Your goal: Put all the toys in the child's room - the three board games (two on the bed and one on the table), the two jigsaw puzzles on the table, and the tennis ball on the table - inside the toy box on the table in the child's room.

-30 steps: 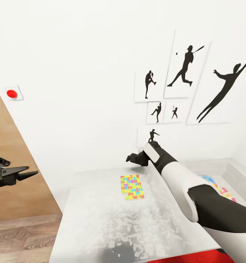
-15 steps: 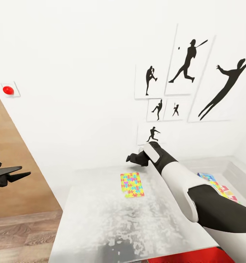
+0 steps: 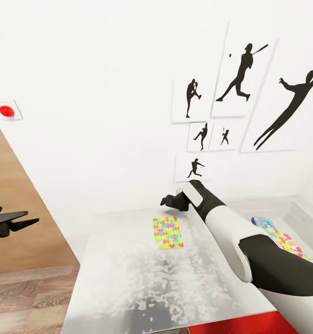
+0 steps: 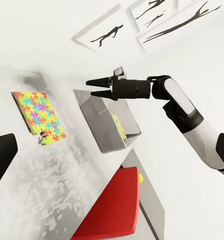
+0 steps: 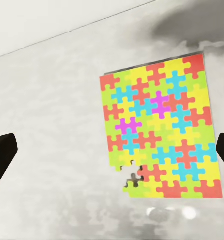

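I am hovering my right gripper [image 3: 168, 201], fingers wide and empty, above one jigsaw puzzle [image 3: 168, 233] on the desk [image 3: 128, 278]; another is lying inside the toy box [image 3: 305, 218]. My left gripper [image 3: 24, 222] is also open and empty.

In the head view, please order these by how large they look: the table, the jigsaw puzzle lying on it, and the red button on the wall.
1. Table: by far the largest.
2. Puzzle: a small sheet on the tabletop.
3. Red button: smallest, though it lies farther from the camera, so only its apparent size is ranked.
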### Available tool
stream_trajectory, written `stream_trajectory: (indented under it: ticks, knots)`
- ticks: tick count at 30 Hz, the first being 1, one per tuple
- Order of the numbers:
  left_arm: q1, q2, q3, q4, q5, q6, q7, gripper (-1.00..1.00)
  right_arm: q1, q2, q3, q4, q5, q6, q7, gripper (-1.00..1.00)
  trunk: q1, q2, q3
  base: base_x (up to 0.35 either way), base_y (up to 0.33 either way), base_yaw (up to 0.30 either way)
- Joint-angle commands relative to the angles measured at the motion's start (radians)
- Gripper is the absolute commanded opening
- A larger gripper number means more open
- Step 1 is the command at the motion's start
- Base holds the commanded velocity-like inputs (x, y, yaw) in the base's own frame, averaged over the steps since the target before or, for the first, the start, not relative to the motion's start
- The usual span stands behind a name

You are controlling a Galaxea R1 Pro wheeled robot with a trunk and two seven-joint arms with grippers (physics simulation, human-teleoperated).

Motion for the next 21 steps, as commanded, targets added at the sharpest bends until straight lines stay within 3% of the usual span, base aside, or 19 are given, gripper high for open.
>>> stream_trajectory:
  ticks: [1, 21]
  knots:
    - [-0.001, 0.001, -0.001, 0.000, 0.000, 0.011, -0.004, 1.00, -0.001, 0.000, 0.004, -0.001, -0.010, 0.002, -0.009, 1.00, 0.001, -0.002, -0.002, 0.000, 0.000, 0.000]
    - [-0.001, 0.000, -0.001, 0.000, -0.003, 0.010, -0.004, 1.00, -0.001, 0.000, 0.006, -0.001, -0.009, -0.018, -0.011, 1.00, 0.001, -0.002, -0.009, 0.000, 0.000, 0.000]
